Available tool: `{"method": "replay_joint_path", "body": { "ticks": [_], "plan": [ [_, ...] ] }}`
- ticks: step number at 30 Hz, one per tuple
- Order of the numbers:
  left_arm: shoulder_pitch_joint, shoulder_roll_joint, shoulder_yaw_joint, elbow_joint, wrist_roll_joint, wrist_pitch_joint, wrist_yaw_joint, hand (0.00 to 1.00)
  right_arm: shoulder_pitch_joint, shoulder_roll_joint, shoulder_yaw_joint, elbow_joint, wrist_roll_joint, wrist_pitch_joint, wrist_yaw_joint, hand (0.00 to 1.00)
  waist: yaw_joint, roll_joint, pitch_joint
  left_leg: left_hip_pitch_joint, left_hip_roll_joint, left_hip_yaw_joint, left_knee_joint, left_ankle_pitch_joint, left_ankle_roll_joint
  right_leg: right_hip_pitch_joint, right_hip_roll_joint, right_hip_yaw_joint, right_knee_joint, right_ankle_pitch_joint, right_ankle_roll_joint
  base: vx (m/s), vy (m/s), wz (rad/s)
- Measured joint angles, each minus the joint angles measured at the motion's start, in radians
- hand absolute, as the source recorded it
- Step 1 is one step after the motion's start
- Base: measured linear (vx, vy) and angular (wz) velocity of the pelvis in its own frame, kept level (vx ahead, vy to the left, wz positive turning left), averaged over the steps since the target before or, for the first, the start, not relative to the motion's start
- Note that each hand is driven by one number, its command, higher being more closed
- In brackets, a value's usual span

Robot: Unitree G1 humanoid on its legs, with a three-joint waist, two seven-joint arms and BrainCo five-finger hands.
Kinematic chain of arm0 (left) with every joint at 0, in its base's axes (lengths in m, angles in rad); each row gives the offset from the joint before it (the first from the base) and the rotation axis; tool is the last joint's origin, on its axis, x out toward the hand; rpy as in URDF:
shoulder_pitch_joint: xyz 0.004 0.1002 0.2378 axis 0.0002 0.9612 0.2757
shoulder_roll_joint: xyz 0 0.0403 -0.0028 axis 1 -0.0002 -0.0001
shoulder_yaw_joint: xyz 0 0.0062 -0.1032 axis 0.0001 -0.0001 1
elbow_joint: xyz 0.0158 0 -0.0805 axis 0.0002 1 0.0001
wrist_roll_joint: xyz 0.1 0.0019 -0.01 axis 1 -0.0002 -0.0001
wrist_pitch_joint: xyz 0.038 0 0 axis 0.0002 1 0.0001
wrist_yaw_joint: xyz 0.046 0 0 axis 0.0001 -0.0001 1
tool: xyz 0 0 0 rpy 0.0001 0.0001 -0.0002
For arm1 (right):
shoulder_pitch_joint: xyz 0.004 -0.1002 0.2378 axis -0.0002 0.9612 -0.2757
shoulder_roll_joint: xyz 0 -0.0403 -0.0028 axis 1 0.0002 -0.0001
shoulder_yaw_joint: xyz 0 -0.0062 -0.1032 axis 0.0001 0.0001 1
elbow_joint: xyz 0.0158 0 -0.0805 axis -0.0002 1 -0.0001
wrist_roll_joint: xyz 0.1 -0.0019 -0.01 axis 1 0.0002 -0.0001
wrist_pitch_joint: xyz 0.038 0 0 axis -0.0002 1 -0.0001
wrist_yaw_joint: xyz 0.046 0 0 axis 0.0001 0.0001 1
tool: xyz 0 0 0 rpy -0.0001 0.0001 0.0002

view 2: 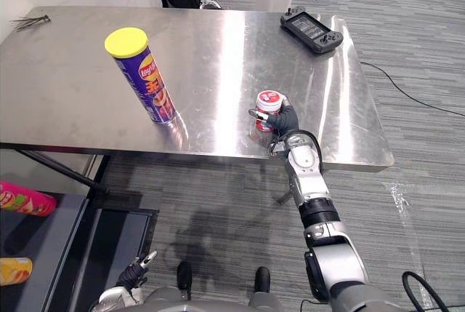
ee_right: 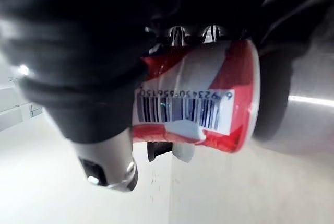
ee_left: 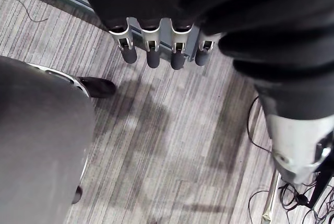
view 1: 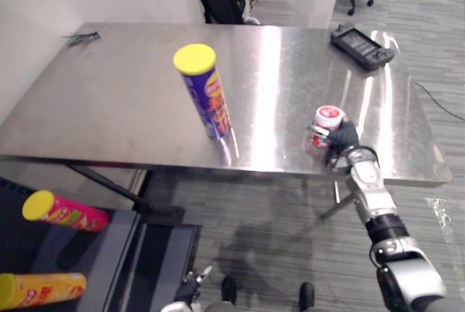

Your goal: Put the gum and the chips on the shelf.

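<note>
Down by the table's [view 2: 218, 43] front edge, toward its right end, the right hand [view 2: 285, 122] has its fingers and thumb curled round the red-and-white gum canister [view 2: 269, 100]. The purple chips can [view 2: 142, 78], yellow-lidded, stands upright near the front edge, well left of the gum. A black game controller [view 2: 312, 32] lies at the far right corner. The left hand [view 2: 133, 276] hangs low over the floor, fingers [ee_left: 153, 57] straight.

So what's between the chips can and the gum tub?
Nothing: the table is bare between the chips can and the gum tub in the right hand, as both eye views show.
</note>
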Motion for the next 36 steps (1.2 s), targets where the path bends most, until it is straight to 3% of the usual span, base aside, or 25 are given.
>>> {"method": "replay_joint_path", "body": {
  "ticks": [8,14,19,21,24,30,33,36],
  "plan": [
    [-0.002,0.000,0.003,-0.015,0.007,0.009,0.014,0.00,0.013,0.012,-0.013,-0.024,-0.013,0.002,-0.003,1.00,0.003,-0.004,0.002,0.003,0.001,0.001,0.000,0.000,0.000,0.003,0.000,0.000,0.000,0.000,0.000,0.00,0.000,0.00],
    [-0.001,-0.005,0.033,-0.024,0.044,0.012,0.014,0.00,0.155,0.014,-0.084,-0.272,-0.020,-0.001,-0.001,1.00,0.002,-0.008,0.005,0.006,0.001,-0.001,0.000,0.000,0.000,0.009,0.000,-0.003,0.000,0.001,0.002,0.00,0.000,0.00],
    [0.009,-0.004,0.039,-0.026,0.046,0.012,0.014,0.00,0.232,0.013,-0.152,-0.372,-0.020,-0.011,0.002,1.00,-0.018,-0.011,0.004,0.011,0.002,-0.002,0.000,0.000,0.000,0.016,0.000,-0.003,0.001,0.001,0.002,0.00,0.000,0.00],
    [0.012,-0.009,0.065,-0.028,0.048,0.012,0.013,0.00,0.327,0.009,-0.204,-0.521,-0.020,-0.013,0.021,1.00,-0.023,-0.013,0.002,0.012,0.007,-0.003,0.001,0.001,-0.001,0.015,0.004,-0.002,0.003,0.002,0.001,0.00,0.000,0.00],
    [0.022,-0.005,0.074,-0.023,0.073,0.012,0.011,0.00,0.381,0.009,-0.242,-0.593,-0.017,-0.041,0.041,1.00,-0.048,-0.019,-0.009,0.018,0.008,0.000,0.002,0.001,-0.001,0.017,0.007,0.003,0.003,0.002,0.001,0.00,0.000,-0.07],
    [0.030,-0.015,0.075,-0.020,0.085,0.012,0.005,0.00,0.492,0.009,-0.319,-0.679,-0.010,-0.043,0.063,1.00,-0.053,-0.012,-0.039,0.024,0.021,-0.003,0.006,0.004,-0.003,-0.004,0.014,0.006,0.053,0.001,0.000,-0.01,-0.006,-0.02],
    [0.039,-0.021,0.088,-0.021,0.083,0.012,0.000,0.00,0.524,0.009,-0.356,-0.721,-0.007,-0.044,0.068,1.00,-0.064,-0.007,-0.041,0.024,0.021,-0.017,0.007,0.014,-0.001,-0.035,0.009,-0.001,0.129,-0.020,-0.013,-0.05,0.001,0.09],
    [0.049,-0.026,0.126,-0.020,0.070,0.013,-0.009,0.00,0.554,0.012,-0.368,-0.736,0.001,-0.044,0.076,1.00,-0.075,-0.013,-0.041,0.023,0.006,-0.058,0.007,0.023,-0.004,-0.042,-0.017,-0.031,0.212,-0.086,-0.015,-0.08,-0.007,0.40]
  ]
}}
